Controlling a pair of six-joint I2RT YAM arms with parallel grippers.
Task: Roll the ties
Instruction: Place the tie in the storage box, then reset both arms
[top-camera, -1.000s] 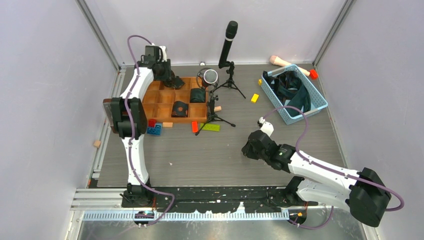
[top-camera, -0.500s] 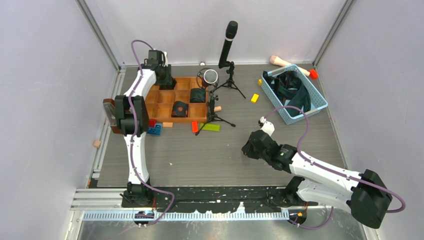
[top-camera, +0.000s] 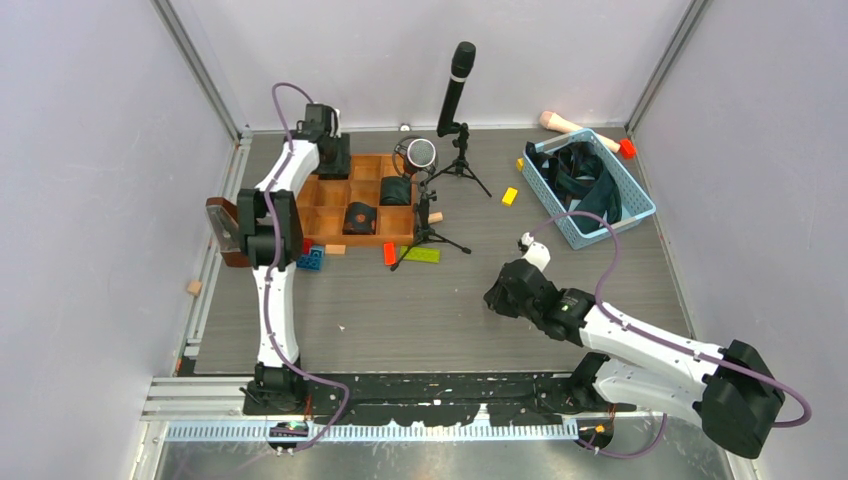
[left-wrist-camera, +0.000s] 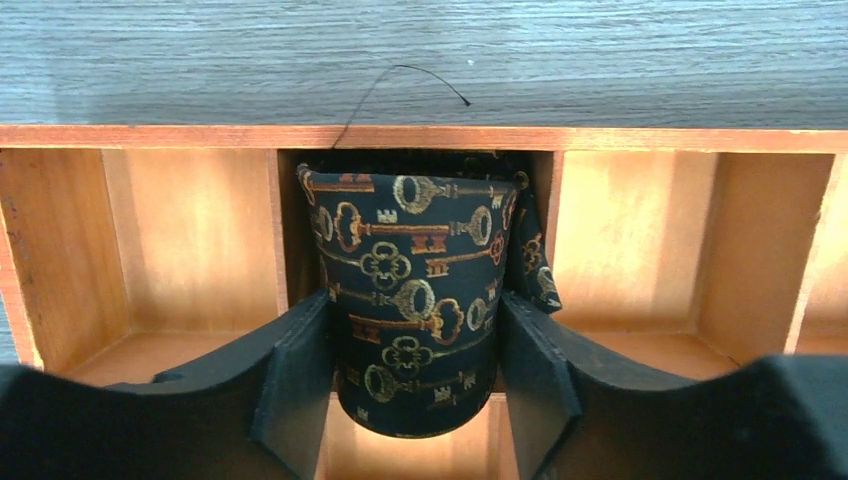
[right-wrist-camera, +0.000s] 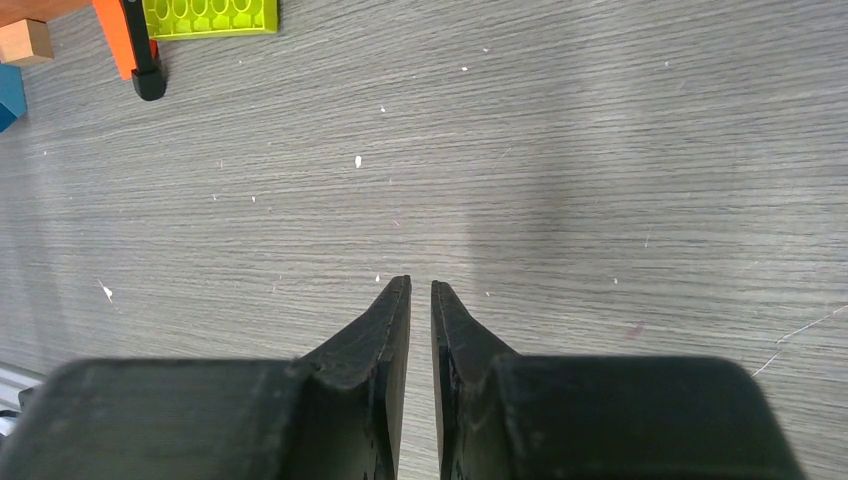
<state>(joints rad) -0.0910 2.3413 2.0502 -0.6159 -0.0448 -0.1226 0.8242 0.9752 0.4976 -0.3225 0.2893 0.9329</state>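
Nearest me, my right gripper (right-wrist-camera: 421, 285) hovers over bare table (right-wrist-camera: 600, 180). Its two fingers are drawn almost together, with only a sliver between them and nothing held. That wrist camera also catches one green brick (right-wrist-camera: 210, 15) and one orange brick (right-wrist-camera: 115, 35) in its top corner.

Farther out, the overhead view shows one wooden tray (top-camera: 322, 213) with two dark rolled ties: a near roll (top-camera: 360, 217) toward its front edge and a farther roll (top-camera: 397, 190) just beyond, to the right. A third is hidden there beneath my left gripper (top-camera: 335, 160) at the tray's far left end. Only the left wrist camera shows it: a coiled, key-patterned tie (left-wrist-camera: 420, 270), pinched between both fingers (left-wrist-camera: 295, 370), at the middle of the three compartments in view. I can't tell whether it touches the floor.

Farthest right, one blue basket (top-camera: 617, 228) holds a tangle of loose ties (top-camera: 580, 175) I can't count.
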